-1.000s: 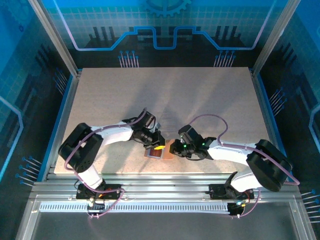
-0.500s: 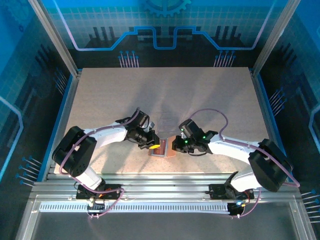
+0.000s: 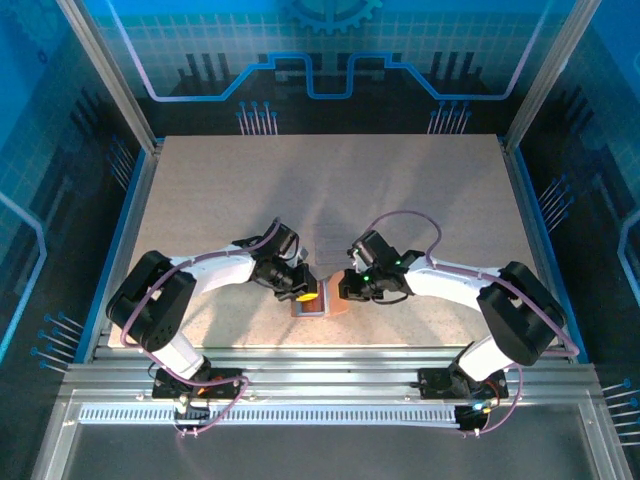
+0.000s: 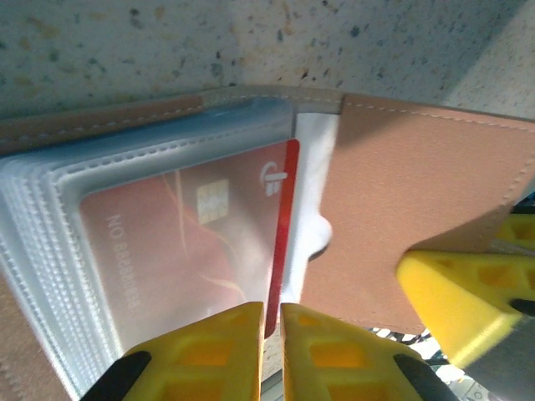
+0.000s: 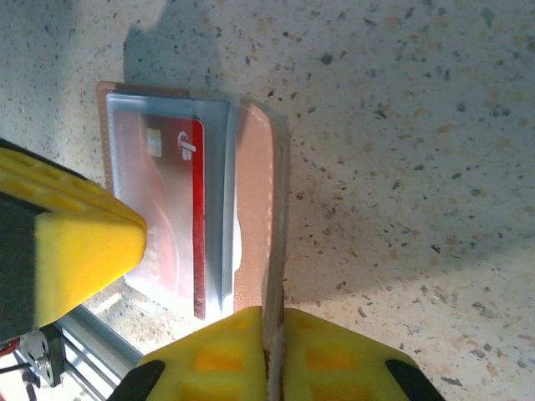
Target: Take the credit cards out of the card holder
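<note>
While both arms lean in over it, table (image 3: 400, 200): pale speckled top; the work sits at the near edge, centre.
L gripper (image 4: 273, 316): yellow fingers nearly together, empty, just above the credit card.
R gripper (image 5: 269, 322): clamped on the tan flap of the card holder, flap upright btwn its fingers; just beside L gripper.
Card holder (image 4: 401, 209): tan-brown folding wallet, open on the table, clear pockets facing up; one flap lifted by R gripper.
Sleeve stack (image 4: 50, 251): several clear plastic pockets w/ stitched edges, fanned out; the top one covers most of the card.
Credit card (image 4: 184, 251): red, chip + pale logo, mostly inside the top pocket; a narrow strip pokes out toward the fold. Other cards beneath: can't tell.
Card slip risk: no grip yet, and only a thin strip to take; an angled pull could slide the card out of the fingers.
Sleeve snag risk: if the fingers caught pocket film too, the whole wallet would drag w/ the card.
Flap hold risk: R grip is on the flap edge only; a hard pull could tug it free or lift the wallet off the table.
</note>
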Tool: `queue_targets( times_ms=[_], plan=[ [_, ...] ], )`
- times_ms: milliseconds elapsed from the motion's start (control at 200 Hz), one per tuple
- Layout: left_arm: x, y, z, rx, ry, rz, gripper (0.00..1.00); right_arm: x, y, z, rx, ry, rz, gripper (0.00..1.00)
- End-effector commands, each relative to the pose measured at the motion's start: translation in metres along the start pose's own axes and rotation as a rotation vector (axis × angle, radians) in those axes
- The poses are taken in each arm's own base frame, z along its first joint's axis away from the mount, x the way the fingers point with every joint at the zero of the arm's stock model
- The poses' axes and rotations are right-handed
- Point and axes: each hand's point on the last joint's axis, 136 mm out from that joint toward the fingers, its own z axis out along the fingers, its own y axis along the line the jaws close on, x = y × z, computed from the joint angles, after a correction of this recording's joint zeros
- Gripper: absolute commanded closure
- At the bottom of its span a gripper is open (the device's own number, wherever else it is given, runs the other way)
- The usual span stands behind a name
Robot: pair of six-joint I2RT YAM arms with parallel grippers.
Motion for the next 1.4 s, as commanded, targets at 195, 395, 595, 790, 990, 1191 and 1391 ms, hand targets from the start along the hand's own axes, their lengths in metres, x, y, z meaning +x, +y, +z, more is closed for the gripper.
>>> queue_targets(
  times_ms=[195, 395, 595, 790, 990, 1191, 1391],
  plan=[
    [0.006, 0.029, 0.001, -0.118, 0.018, -0.006, 0.88, 0.004, -0.008, -0.01, 0.07, 0.031, 0.016, 0.78],
    [0.007, 0.038, -0.003, -0.161, 0.007, 0.001, 0.88, 0.006, -0.024, -0.028, 0.257, -0.007, 0.018, 0.6],
    [0.008, 0.037, -0.003, -0.159, 0.009, 0.001, 0.89, -0.007, 0.002, -0.061, 0.295, -0.099, -0.031, 0.53],
    [0.007, 0.036, -0.004, -0.156, 0.006, 0.005, 0.89, -0.014, 0.045, -0.07, 0.195, -0.12, -0.096, 0.59],
    [0.007, 0.037, -0.002, -0.156, 0.008, 0.006, 0.89, -0.008, 0.086, -0.038, -0.026, -0.039, -0.08, 0.83],
    [0.007, 0.037, -0.003, -0.156, 0.006, 0.005, 0.89, -0.001, 0.079, -0.004, 0.021, 0.035, -0.078, 0.84],
    [0.008, 0.039, -0.003, -0.16, 0.005, 0.006, 0.89, -0.003, 0.034, 0.007, 0.244, 0.037, -0.078, 0.85]
  ],
)
